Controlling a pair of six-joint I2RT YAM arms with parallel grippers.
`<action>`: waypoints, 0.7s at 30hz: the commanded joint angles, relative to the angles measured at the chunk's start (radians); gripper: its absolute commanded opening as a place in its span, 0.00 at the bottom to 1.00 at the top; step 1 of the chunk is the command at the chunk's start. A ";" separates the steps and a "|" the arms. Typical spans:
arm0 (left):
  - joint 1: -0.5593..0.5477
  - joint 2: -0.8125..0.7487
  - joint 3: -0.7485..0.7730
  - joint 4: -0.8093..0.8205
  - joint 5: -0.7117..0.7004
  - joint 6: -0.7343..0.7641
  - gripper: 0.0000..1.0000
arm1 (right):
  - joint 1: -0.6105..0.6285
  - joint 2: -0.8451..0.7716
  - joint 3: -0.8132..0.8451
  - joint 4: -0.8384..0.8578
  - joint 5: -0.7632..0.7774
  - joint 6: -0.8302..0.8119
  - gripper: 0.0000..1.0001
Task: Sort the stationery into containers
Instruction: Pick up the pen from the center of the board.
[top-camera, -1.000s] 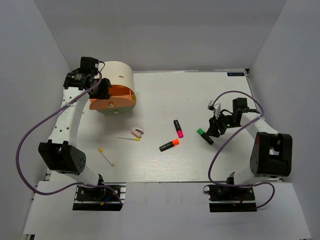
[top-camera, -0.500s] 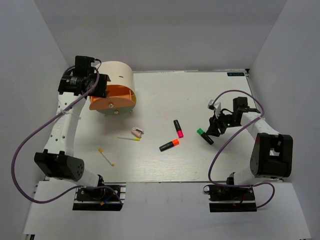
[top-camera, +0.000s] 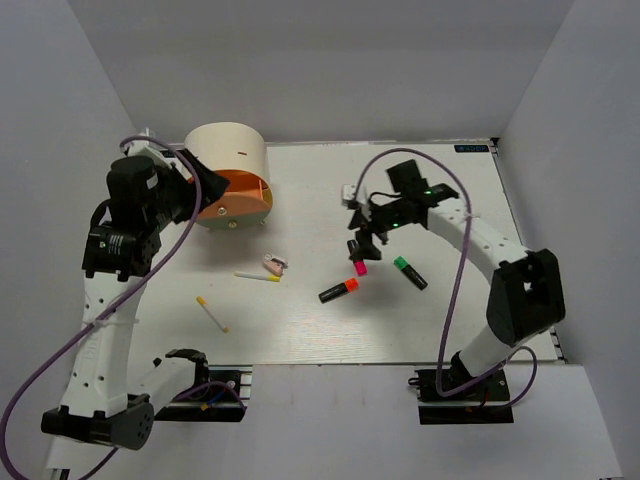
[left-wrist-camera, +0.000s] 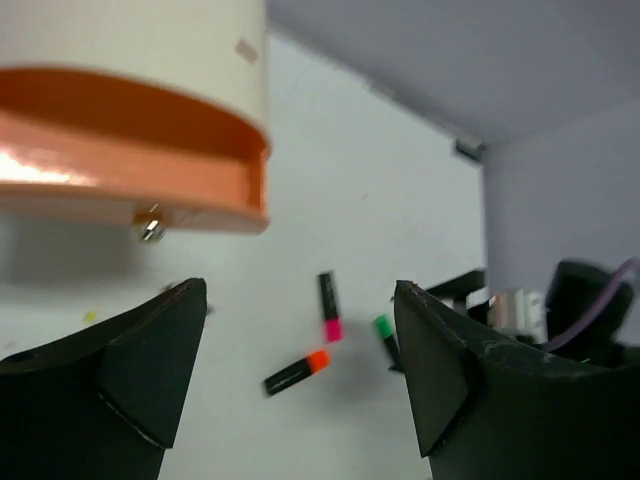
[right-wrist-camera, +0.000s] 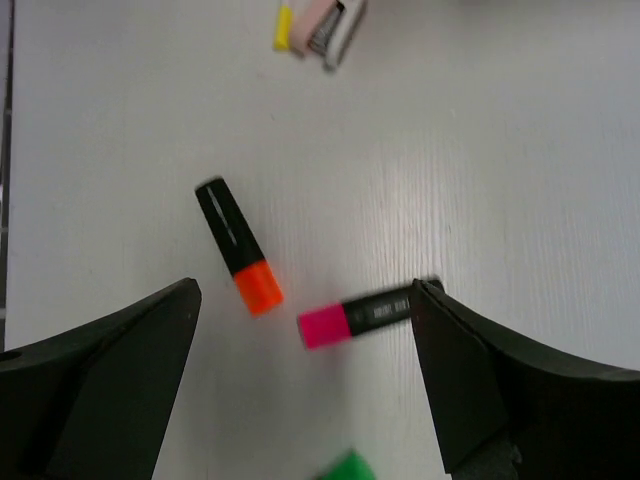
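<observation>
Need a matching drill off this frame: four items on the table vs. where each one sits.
Items:
1. pink-capped marker
2. green-capped marker
3. organiser
4. clip

Places:
a. back-left corner of the table
b. beside a yellow stick
c. rightmost of the markers
d. below the open right pincer

Pairs: 1-d, 2-c, 3-a, 4-b

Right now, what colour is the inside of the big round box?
The organiser is orange inside; the left wrist view shows it best.
</observation>
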 joint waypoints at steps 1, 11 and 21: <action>-0.002 -0.069 -0.098 -0.148 0.010 0.161 0.85 | 0.142 0.072 0.075 0.082 0.045 0.056 0.90; -0.002 -0.285 -0.255 -0.298 -0.106 0.170 0.87 | 0.461 0.257 0.154 0.421 0.271 0.198 0.70; 0.019 -0.416 -0.312 -0.375 -0.189 0.150 0.87 | 0.568 0.486 0.380 0.358 0.264 0.202 0.35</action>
